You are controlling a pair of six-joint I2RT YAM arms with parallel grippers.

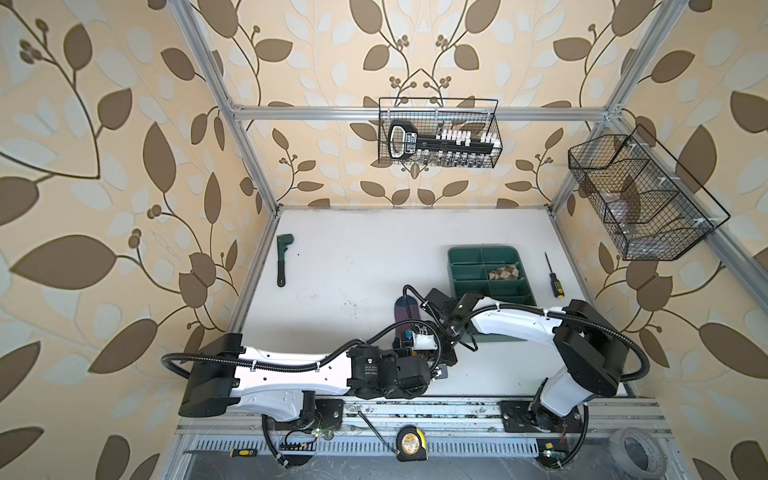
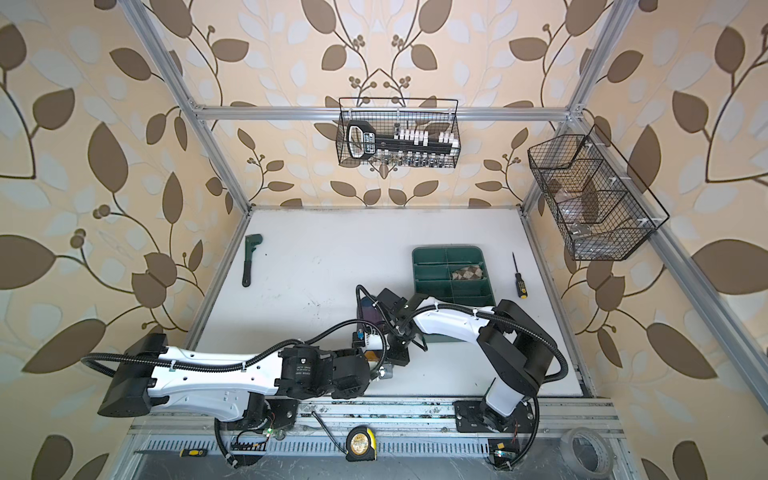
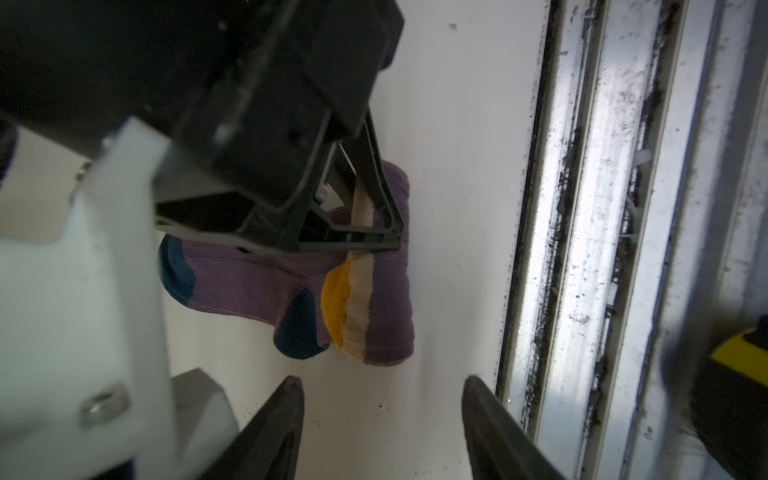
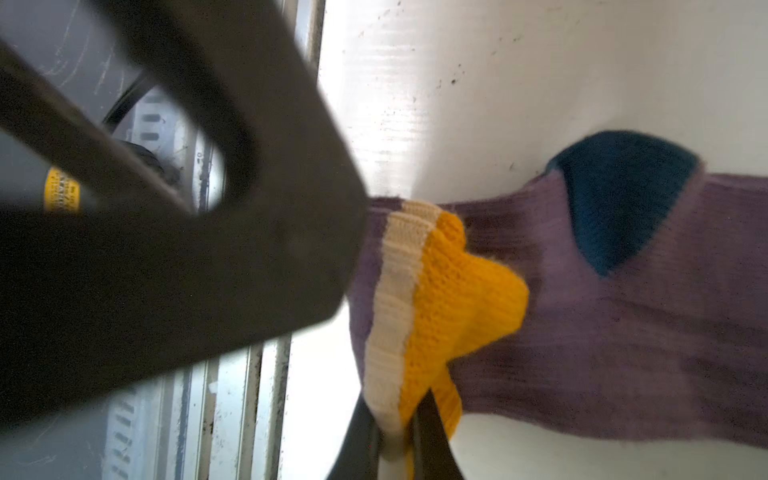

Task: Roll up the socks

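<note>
Left fingers point(image 3: 270, 428), nearest the left wrist lens: two dark tips spread wide apart and released. Nothing lies between them, and they sit just short of the purple sock point(image 3: 249, 282).

The purple sock lies flat on the white counter point(image 1: 353, 257), near its front edge and beside the aluminium rail point(image 3: 582, 249). Its leg is doubled back, so the mustard cuff point(image 4: 457, 291) with its cream band lies on top, just beside the navy heel. The navy toe is at the far end.

Right fingers point(image 4: 434, 444): clenched on the edge of the cuff, pinching the cream and mustard fabric between them. The left wrist view shows the same pinch point(image 3: 353, 239).

In both top views the two arms meet over the purple sock point(image 1: 402, 311) point(image 2: 368, 313) at the middle of the counter and hide most of it.

The argyle sock point(image 1: 503, 273) point(image 2: 468, 273) sits bundled in a right-hand middle compartment of the green tray point(image 1: 450, 266), well apart from both sets of fingers.

Also on the counter are a green wrench point(image 1: 284, 259) near the left edge and a screwdriver point(image 1: 553, 276) just right of the tray. A tape measure point(image 1: 411, 444) rests on the front frame.
</note>
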